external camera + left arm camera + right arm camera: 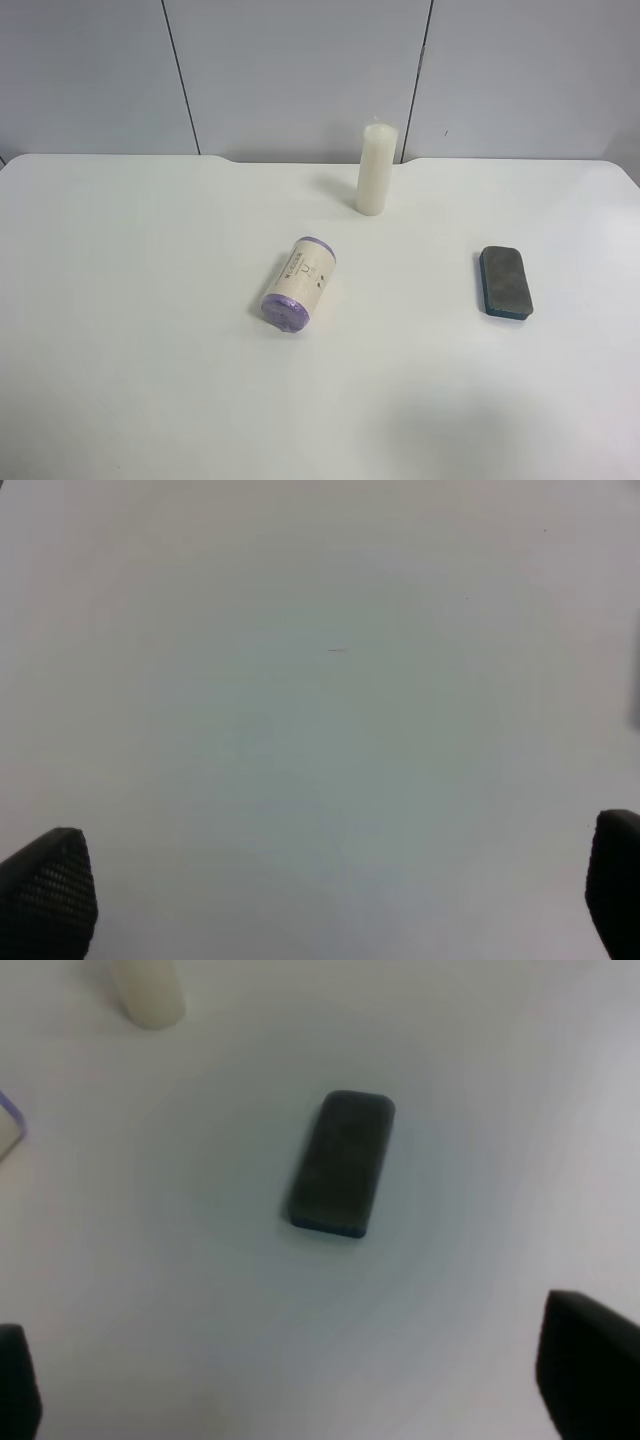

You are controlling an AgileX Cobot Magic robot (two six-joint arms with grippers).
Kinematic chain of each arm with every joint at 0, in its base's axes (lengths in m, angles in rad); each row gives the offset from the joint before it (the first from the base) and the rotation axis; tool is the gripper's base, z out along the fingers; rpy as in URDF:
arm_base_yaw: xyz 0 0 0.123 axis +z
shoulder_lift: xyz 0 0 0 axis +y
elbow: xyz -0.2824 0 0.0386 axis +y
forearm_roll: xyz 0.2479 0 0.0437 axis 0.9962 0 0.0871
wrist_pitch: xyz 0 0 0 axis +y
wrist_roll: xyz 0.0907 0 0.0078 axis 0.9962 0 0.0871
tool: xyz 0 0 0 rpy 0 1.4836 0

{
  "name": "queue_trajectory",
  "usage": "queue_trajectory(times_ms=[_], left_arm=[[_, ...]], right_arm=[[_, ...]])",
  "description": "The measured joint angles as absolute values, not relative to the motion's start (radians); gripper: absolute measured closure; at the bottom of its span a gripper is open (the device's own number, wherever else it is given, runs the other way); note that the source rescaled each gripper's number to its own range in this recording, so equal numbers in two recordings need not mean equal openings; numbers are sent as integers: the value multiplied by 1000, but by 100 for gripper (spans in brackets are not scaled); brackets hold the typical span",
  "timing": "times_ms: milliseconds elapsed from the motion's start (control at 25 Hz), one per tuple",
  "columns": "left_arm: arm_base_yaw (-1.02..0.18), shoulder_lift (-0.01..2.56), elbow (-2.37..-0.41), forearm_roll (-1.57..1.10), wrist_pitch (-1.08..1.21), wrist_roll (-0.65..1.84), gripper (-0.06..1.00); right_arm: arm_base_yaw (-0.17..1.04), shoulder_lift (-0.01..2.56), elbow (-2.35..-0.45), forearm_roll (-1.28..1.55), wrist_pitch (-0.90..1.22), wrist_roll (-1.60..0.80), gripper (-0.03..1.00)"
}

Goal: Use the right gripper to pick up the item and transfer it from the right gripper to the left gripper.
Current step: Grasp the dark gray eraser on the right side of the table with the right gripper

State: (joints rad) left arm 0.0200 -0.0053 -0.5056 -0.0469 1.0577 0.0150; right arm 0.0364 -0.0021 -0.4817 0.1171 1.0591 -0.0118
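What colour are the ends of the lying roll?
Purple; the roll shows best in the exterior high view.

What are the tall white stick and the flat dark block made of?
The tall white pillar candle looks like wax: smooth, creamy, barely shiny. The flat dark grey block seems topped with matte, fuzzy felt over a blue base, perhaps foam or plastic.

Soft, even light; wrist views blurred (perhaps defocused).

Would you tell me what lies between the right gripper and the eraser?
Nothing but bare table between the right gripper and the eraser, per the right wrist view.
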Motion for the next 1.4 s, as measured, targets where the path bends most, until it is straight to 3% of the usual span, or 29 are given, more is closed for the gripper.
queue_trajectory(times_ms=[960,1400], left_arm=[[20,-5,-506,-48,1058,15,-6],[20,-5,-506,-48,1058,15,-6]], right_arm=[[36,12,-482,117,1059,0,-3],[36,427,-596,76,1057,108,-3]])
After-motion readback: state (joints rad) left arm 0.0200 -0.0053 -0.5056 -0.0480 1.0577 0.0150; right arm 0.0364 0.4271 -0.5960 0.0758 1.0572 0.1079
